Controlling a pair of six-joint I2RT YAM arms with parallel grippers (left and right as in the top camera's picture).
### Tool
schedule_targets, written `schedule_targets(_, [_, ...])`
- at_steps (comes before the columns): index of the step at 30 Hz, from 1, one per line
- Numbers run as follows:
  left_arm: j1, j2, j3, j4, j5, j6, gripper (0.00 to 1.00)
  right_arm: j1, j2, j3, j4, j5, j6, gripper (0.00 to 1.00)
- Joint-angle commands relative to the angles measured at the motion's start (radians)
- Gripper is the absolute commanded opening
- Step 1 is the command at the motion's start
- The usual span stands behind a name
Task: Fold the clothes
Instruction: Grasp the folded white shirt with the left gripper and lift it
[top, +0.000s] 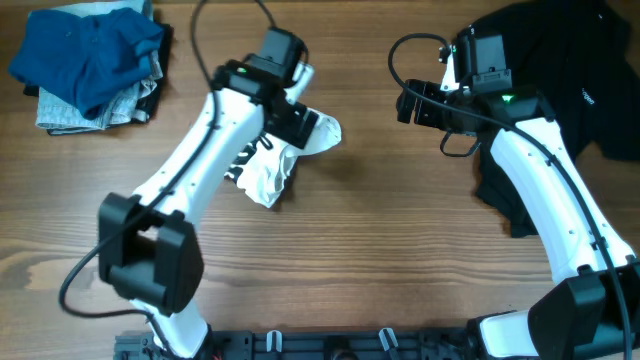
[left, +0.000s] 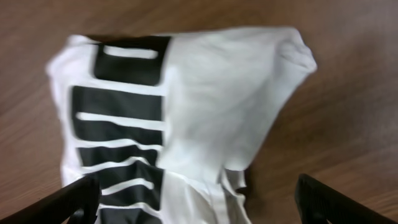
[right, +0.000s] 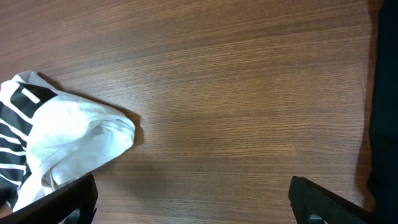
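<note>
showing the white t-shirt (top: 272, 170), with its black stripes, lying bunched on the wooden table (top: 380, 240) just left of centre in the overhead frame, not yet spread or folded. running its long axis on a slant, from lower left up to a white corner at upper right. hovering directly over that upper-right end with the left gripper (top: 300, 122), jaws standing wide apart and holding nothing. filling most of the left wrist view with cloth, striped panel at left and plain white at right, with the dark fingertips (left: 78, 196) framing it at the bottom corners. waiting with the right gripper (top: 412, 105) well apart, right of centre, likewise spread wide and empty, facing left across bare wood and catching only the shirt's near corner at the lower left of the right wrist view. leaving the black garment (top: 560, 70) draped at the upper right of the overhead frame, partly under the right arm (top: 545, 180), and a blue-topped pile of clothes (top: 90, 60) at the upper left. judging the left arm (top: 190, 160) far the nearer, with the shirt straight below its fingers. judging the coming move to be a pinch on an edge and a pull to open the bundle along its slant, with the right arm needing to travel left for the opposite end.
</note>
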Motion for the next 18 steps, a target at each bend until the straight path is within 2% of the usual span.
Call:
schedule_targets(1, [-0.011,0.086,-0.003,-0.026,0.021,0.023,1.0,-0.001,0.006,0.003,-0.001,0.018,-0.021,0.99])
schedule_targets(4, [-0.014,0.136,-0.003,-0.051,0.115,0.055,1.0,-0.001,0.006,0.003,0.0,0.017,-0.021,0.99])
schedule_targets(10, [-0.011,0.202,-0.037,-0.039,0.127,0.079,1.0,-0.001,0.006,0.003,0.0,0.018,-0.021,0.99])
schedule_targets(16, [-0.011,0.301,-0.049,0.019,0.059,0.078,1.0,-0.001,0.006,0.003,-0.003,0.017,-0.019,0.99])
schedule_targets(18, [-0.011,0.333,-0.049,0.053,0.007,0.074,0.95,-0.001,0.006,0.003,-0.006,0.018,-0.02,1.0])
